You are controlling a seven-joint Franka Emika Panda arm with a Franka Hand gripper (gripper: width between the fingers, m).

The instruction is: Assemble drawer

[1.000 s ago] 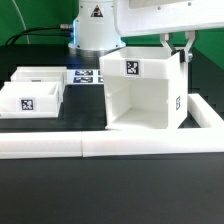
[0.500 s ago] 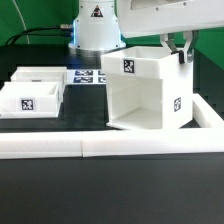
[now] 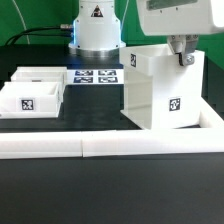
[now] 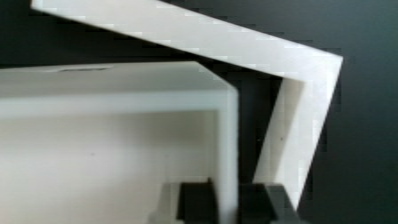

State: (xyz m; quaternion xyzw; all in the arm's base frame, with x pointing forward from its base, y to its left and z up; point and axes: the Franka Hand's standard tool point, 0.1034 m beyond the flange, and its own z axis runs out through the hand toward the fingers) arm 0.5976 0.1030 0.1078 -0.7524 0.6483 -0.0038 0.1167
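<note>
The drawer's tall white casing (image 3: 158, 92) stands upright at the exterior view's right, with one tag on its top corner and one on its front face. My gripper (image 3: 181, 56) comes down on its top right edge and is shut on that wall. In the wrist view the gripper (image 4: 233, 196) has its dark fingers (image 4: 199, 203) on either side of the thin casing wall (image 4: 228, 130). Two small open-top trays sit at the exterior view's left, one in front (image 3: 30, 98) and one behind (image 3: 40, 74).
The long low white L-shaped wall (image 3: 90, 148) runs along the front and turns back at the right (image 3: 210, 112), close beside the casing; it also shows in the wrist view (image 4: 267, 58). The marker board (image 3: 98, 76) lies behind, by the robot base.
The casing has turned and shifted toward the exterior view's right with my gripper on its wall. Its open side no longer faces the camera. The trays have not moved.
</note>
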